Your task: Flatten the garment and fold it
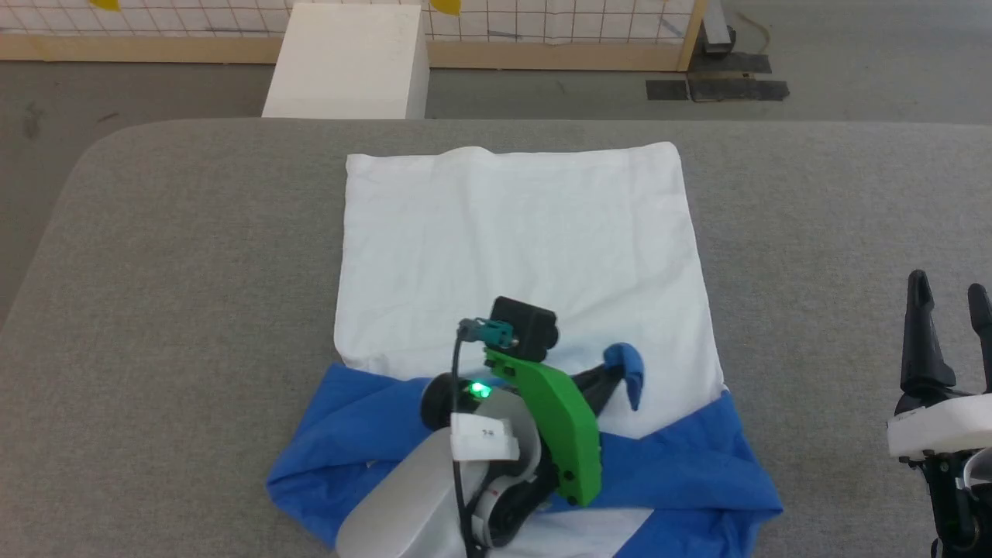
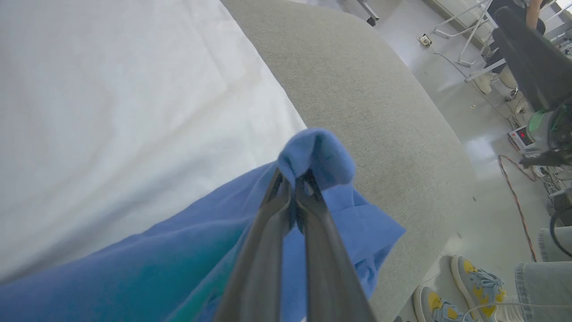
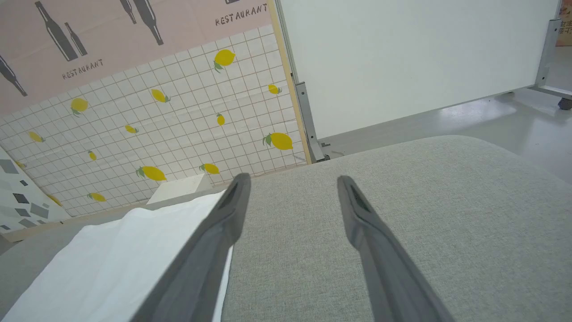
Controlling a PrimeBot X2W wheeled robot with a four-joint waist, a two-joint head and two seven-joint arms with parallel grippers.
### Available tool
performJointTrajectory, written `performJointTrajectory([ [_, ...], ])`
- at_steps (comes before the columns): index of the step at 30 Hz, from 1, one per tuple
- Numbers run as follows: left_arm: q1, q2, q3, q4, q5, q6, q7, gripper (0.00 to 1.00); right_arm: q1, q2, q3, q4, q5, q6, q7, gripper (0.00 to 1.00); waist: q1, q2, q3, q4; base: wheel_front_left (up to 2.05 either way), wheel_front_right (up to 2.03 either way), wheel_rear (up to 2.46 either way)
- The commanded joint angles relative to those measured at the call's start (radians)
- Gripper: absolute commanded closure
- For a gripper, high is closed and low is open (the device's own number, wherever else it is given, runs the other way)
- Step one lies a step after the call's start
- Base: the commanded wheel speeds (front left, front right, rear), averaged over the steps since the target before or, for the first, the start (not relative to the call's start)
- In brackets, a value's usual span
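The soft white cotton shirt with bright blue sleeves [image 1: 511,248] lay in the middle of the grey fabric-covered table [image 1: 155,256]. Its white body was flat toward the far side and its blue sleeves were bunched across the near end. The near edge was cut off at the bottom of the head view and partly hidden under the left arm, so the collar could not be made out. The left gripper [image 1: 616,374] was clamped on one raised fold of blue sleeve cloth, fingers together. The right gripper [image 1: 948,285] hung well to the right of the shirt over the table, its two fingers apart, holding nothing. One white box [image 1: 349,62] stood beyond the far edge. A person's two yellow-and-grey shoes [image 2: 478,277] showed on the floor.
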Motion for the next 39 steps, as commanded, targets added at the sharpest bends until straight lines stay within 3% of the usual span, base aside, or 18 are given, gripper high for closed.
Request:
performJointTrajectory([
  [1,-0.032,-0.003,-0.022,0.004,-0.035,0.008,-0.018,1.00,-0.005,0.002,0.001,0.002,0.001,-0.001,-0.007,0.00,0.0001,-0.0001,0.008,-0.010,0.00,0.00,0.00],
  [10,-0.141,-0.003,-0.249,0.086,-0.175,0.057,-0.120,1.00,-0.018,0.003,0.007,0.013,0.005,-0.001,-0.008,0.00,0.0001,-0.0001,0.024,-0.034,0.00,0.00,0.00],
  [17,-0.169,-0.003,-0.431,0.201,-0.234,0.074,-0.033,1.00,-0.025,0.002,0.009,0.024,0.006,-0.001,-0.012,0.00,0.0001,-0.0001,0.025,-0.043,0.00,0.00,0.00],
  [18,-0.169,-0.003,-0.442,0.207,-0.246,0.075,-0.024,0.65,-0.024,0.002,0.008,0.024,0.006,-0.001,-0.012,0.00,0.0001,-0.0001,0.023,-0.043,0.00,0.00,0.00],
  [19,-0.167,-0.003,-0.454,0.213,-0.267,0.076,-0.004,0.00,-0.022,0.002,0.006,0.025,0.005,-0.001,-0.013,0.00,0.0001,-0.0001,0.021,-0.041,0.00,0.00,0.00],
  [28,-0.221,-0.002,-0.481,0.190,-0.383,0.079,0.146,0.00,-0.005,0.003,-0.004,0.041,0.002,-0.001,-0.017,0.00,0.0001,-0.0001,-0.026,-0.009,0.00,0.00,0.00],
  [33,-0.255,0.050,-0.419,0.103,-0.440,0.075,0.191,0.00,0.011,0.004,-0.007,0.041,0.001,-0.001,-0.017,0.00,0.0001,-0.0001,-0.056,0.019,0.00,0.00,0.00],
  [39,-0.249,0.128,-0.234,-0.004,-0.493,0.104,0.050,0.00,0.020,0.005,-0.002,0.037,0.000,-0.001,-0.014,0.00,0.0001,-0.0001,-0.074,0.042,0.00,0.00,0.00],
])
